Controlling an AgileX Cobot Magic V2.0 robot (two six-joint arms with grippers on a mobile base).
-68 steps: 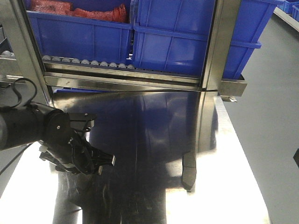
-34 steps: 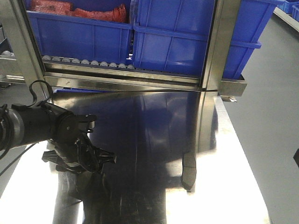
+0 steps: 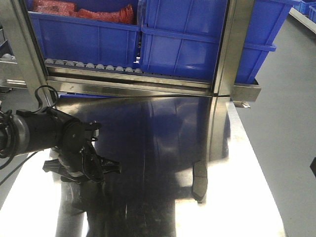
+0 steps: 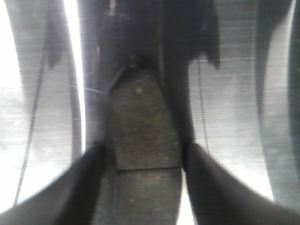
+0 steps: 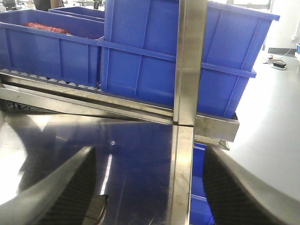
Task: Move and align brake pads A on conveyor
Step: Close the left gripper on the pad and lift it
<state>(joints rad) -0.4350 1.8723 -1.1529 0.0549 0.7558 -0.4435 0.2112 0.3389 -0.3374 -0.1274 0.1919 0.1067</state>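
One dark-grey brake pad (image 4: 144, 117) with a thin groove across it fills the gap between the fingers of my left gripper (image 4: 145, 154), which is shut on it. In the front view that gripper (image 3: 109, 168) hangs low over the shiny steel tabletop (image 3: 163, 133) at the left. My right gripper (image 5: 150, 197) stands open with nothing between its ribbed fingers (image 5: 70, 187); it faces the steel post (image 5: 186, 61). The conveyor is in view.
Blue bins (image 3: 187, 39) sit on a steel roller rack (image 3: 89, 65) behind the tabletop; one holds red parts (image 3: 98, 12). A small dark oblong shape (image 3: 199, 180) lies on the steel near the post's reflection; I cannot tell what it is. Grey floor (image 3: 286, 113) lies to the right.
My left arm has come down a little and its wrist has turned, with the pad now held. Nothing else has moved.
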